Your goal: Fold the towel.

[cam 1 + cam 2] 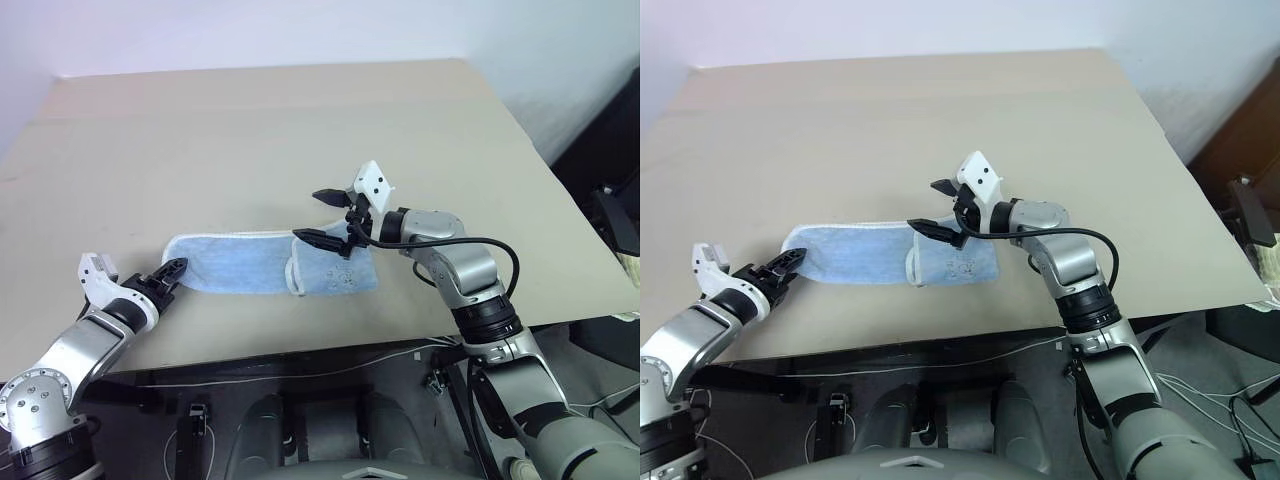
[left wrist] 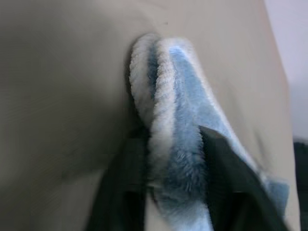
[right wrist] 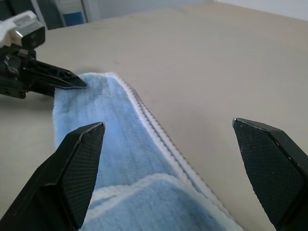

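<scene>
Left eye view gives me a plain beige tabletop [image 1: 300, 110] against a pale wall, with the towel [image 1: 240, 265] lying in a long folded strip near the front edge. My left claw [image 1: 172, 270] is pinched on the towel's left end — the wrist view confirms it. My right claw [image 1: 325, 215] hovers wide open over the towel's right part, hiding some cloth.

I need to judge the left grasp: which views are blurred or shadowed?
Left wrist view: soft and out of focus, fingers dark smears around the towel end. Right wrist view: sharp, open fingers crisp. Head views: even light, faint shadow under the right gripper.
</scene>
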